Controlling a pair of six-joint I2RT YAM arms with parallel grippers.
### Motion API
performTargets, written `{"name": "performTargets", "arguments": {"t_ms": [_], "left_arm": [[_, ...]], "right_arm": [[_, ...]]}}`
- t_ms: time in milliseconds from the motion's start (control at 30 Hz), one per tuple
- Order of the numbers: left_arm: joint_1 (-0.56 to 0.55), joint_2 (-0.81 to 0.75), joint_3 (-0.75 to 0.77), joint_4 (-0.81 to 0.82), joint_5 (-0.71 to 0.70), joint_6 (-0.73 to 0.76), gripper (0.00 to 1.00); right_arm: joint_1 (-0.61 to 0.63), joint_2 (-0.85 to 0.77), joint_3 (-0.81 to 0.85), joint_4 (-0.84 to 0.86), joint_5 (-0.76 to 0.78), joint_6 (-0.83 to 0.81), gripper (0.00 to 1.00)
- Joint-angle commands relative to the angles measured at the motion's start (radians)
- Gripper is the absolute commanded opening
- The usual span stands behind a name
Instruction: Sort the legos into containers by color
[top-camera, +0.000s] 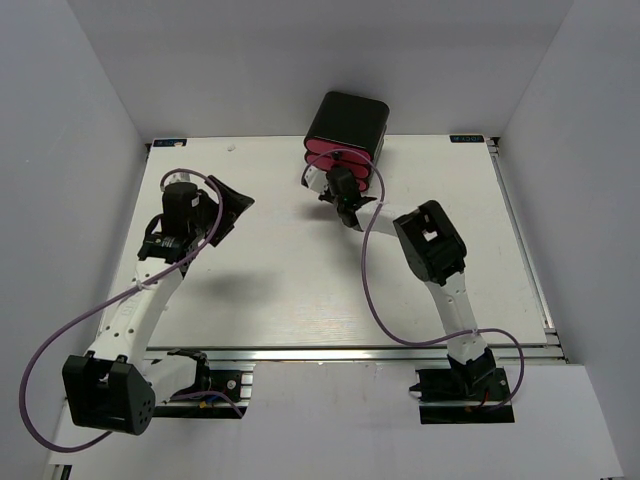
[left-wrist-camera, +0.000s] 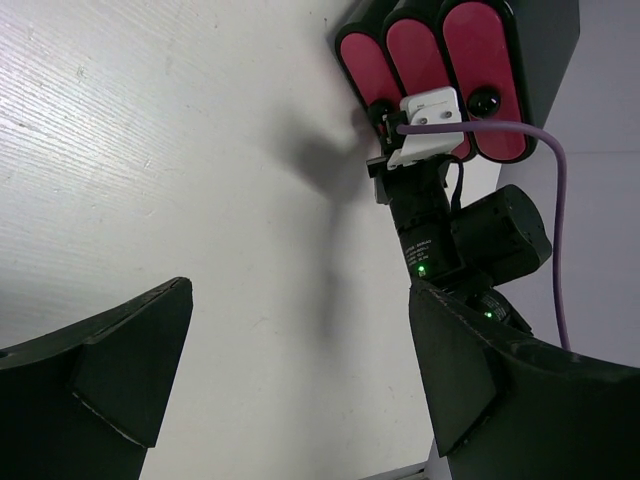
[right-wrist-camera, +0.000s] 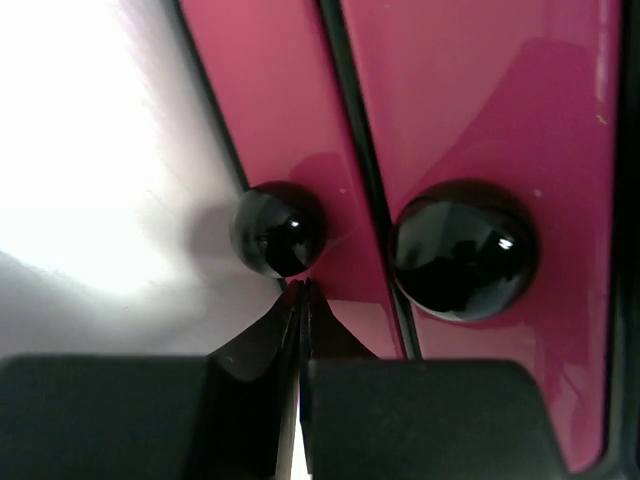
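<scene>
The black box (top-camera: 346, 122) with three magenta-pink drawers (top-camera: 340, 160) stands at the table's far edge; all drawers look shut. In the left wrist view the drawer fronts (left-wrist-camera: 482, 60) show with two black knobs (left-wrist-camera: 484, 101). My right gripper (top-camera: 338, 192) is shut and empty, its tips (right-wrist-camera: 301, 290) right under the lowest drawer's black knob (right-wrist-camera: 279, 229), beside a second knob (right-wrist-camera: 463, 249). My left gripper (top-camera: 232, 208) is open and empty over bare table at the left; the right arm shows beyond its right finger. No legos show in any view.
The table's metal rail (top-camera: 350, 352) runs along the near edge, with white walls around. Purple cables (top-camera: 385, 290) loop off both arms. The right arm's wrist (left-wrist-camera: 440, 225) stands in front of the drawers.
</scene>
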Motion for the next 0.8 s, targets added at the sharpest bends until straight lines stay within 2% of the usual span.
{"name": "performTargets", "arguments": {"t_ms": [0, 33, 67, 100, 133, 167, 267, 367, 500, 633, 667, 767], "left_arm": [[0.005, -0.037, -0.014, 0.012, -0.002, 0.005, 0.98], [0.005, -0.038, -0.015, 0.021, 0.002, 0.012, 0.98], [0.005, -0.040, -0.017, 0.028, 0.008, 0.019, 0.98], [0.005, -0.041, -0.021, 0.037, 0.015, 0.028, 0.98], [0.005, -0.051, -0.027, 0.069, 0.037, 0.041, 0.98], [0.005, -0.054, -0.041, 0.086, 0.048, 0.048, 0.98], [0.005, -0.071, -0.079, 0.176, 0.107, 0.066, 0.98], [0.005, -0.072, -0.103, 0.274, 0.169, 0.081, 0.98], [-0.018, -0.026, -0.080, 0.360, 0.229, 0.133, 0.98], [-0.018, 0.034, -0.017, 0.354, 0.291, 0.228, 0.98], [-0.018, 0.038, -0.015, 0.359, 0.294, 0.241, 0.98], [-0.018, 0.041, -0.021, 0.380, 0.306, 0.270, 0.98]], "right_arm": [[-0.020, -0.107, -0.017, -0.074, -0.124, 0.016, 0.00], [-0.020, -0.136, -0.017, -0.154, -0.194, 0.030, 0.00], [-0.021, -0.207, -0.011, -0.238, -0.348, 0.047, 0.09], [-0.023, -0.242, -0.005, -0.406, -0.412, 0.070, 0.13], [-0.034, -0.276, -0.002, -0.472, -0.510, 0.120, 0.21], [-0.038, -0.343, -0.005, -0.513, -0.605, 0.165, 0.37], [-0.048, -0.452, -0.028, -0.624, -0.653, 0.364, 0.80], [-0.051, -0.515, -0.008, -0.748, -0.640, 0.524, 0.89], [-0.074, -0.589, 0.012, -0.837, -0.609, 0.630, 0.89], [-0.100, -0.713, -0.098, -0.756, -0.606, 0.621, 0.89], [-0.100, -0.774, -0.185, -0.669, -0.581, 0.616, 0.89], [-0.106, -0.847, -0.257, -0.613, -0.570, 0.633, 0.89]]}}
